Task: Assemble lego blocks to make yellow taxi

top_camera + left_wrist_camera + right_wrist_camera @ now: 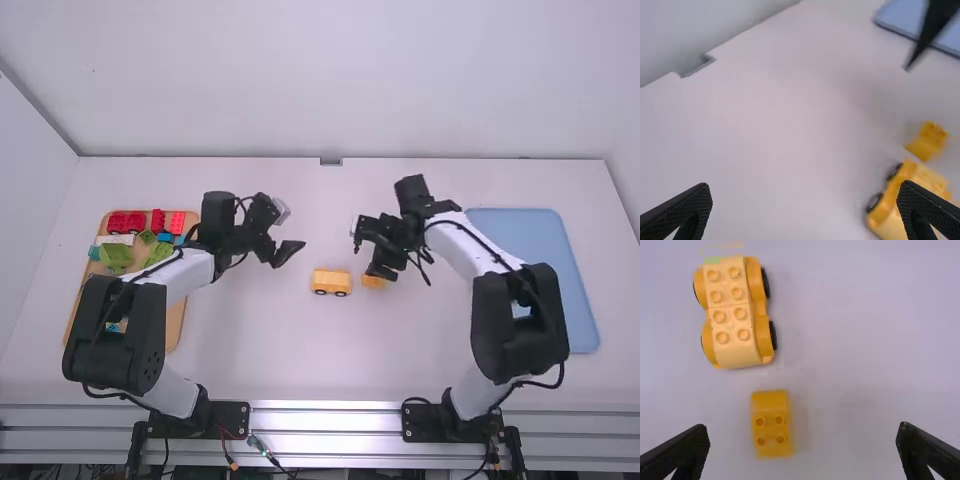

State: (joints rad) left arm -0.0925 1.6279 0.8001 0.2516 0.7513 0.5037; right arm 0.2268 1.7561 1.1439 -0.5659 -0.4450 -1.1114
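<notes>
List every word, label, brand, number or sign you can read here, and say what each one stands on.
None that I can read.
Yellow wheeled base: studs on top, no lettering I can make out.
Loose yellow block: studs, no lettering I can make out.
Blocks on the tan tray: too small to tell whether any carry print.
</notes>
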